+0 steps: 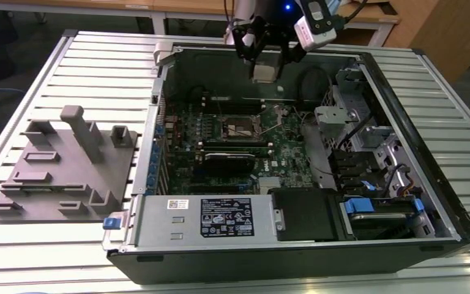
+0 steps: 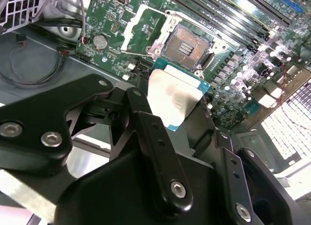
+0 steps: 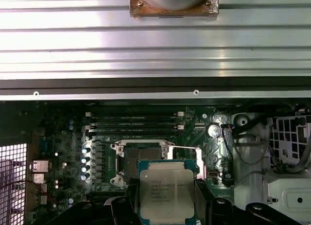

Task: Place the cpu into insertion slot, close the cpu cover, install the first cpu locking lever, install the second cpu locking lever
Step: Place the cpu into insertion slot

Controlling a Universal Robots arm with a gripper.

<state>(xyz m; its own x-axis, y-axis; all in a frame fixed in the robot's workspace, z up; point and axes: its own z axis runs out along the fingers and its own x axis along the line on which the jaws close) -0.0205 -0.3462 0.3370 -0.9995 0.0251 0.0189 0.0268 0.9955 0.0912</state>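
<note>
We see the hand [image 1: 265,64] clamped on the cpu [image 3: 166,196], its black fingers [image 2: 146,130] pressing the chip's opposite edges. We find the chip hanging above the open computer case [image 1: 300,260], apart from the green motherboard [image 2: 109,21]. Beneath it the insertion slot [image 2: 187,46] lies bare, with the cpu cover [image 2: 141,28] swung open beside it. The case rests on the slatted counter [image 1: 96,67].

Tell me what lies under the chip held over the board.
The open socket and green board show beyond the chip; whatever lies directly beneath it is covered.
</note>
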